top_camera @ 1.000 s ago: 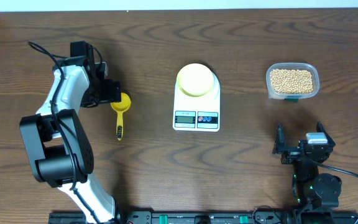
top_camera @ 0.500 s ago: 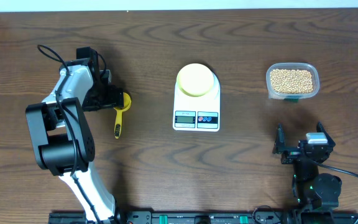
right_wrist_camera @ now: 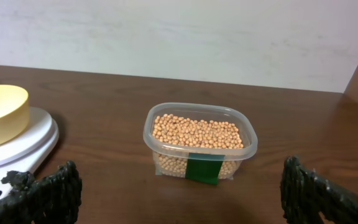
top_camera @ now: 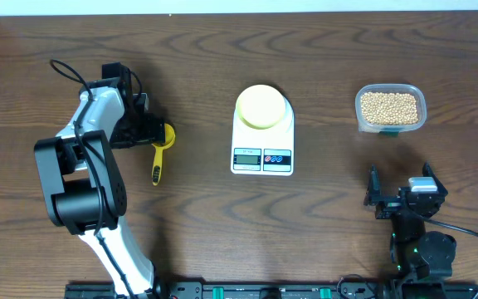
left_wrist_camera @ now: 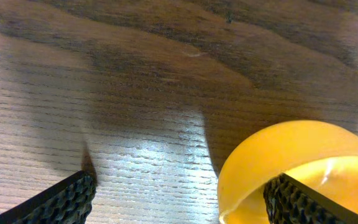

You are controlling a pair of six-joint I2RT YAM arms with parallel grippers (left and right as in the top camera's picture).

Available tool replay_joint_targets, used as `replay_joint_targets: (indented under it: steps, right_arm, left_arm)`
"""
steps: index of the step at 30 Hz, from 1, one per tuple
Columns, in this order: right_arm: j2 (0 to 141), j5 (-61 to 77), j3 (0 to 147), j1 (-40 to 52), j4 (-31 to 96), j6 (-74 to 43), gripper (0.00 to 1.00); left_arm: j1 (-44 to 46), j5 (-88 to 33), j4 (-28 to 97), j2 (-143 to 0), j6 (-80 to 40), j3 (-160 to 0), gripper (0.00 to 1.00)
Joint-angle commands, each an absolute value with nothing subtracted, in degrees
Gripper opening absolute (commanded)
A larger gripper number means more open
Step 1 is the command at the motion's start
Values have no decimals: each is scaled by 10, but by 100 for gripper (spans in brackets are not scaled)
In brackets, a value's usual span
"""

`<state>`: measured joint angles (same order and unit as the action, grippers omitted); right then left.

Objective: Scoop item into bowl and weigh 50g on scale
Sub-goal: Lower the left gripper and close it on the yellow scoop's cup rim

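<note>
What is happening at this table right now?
The left gripper is down at the table with its fingers open, the cup of the yellow scoop against one of them; the scoop lies flat, not yet gripped. The right gripper waits open near the front edge, facing the clear tub of beans. The pale-yellow bowl sits on the scale and looks empty, so no scooping is done yet.

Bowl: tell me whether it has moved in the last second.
No. The bowl sits where it was, on the scale, equally far from the tub.
</note>
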<state>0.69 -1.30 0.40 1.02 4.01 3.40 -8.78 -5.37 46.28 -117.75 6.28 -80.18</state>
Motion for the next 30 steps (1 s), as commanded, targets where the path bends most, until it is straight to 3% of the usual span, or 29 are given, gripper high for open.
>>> replay_joint_targets:
  steps: [1,20,30]
  right_arm:
    - [5,-18,3,8,42,39,99]
    - [5,-18,3,8,42,39,99]
    - [5,-18,3,8,42,39,99]
  left_arm:
    - [-89,-44,466,-1180,71,-811,89]
    - [-89,-44,466,-1180,70,-811,89]
    - [-89,-44,466,-1180,70,-811,61]
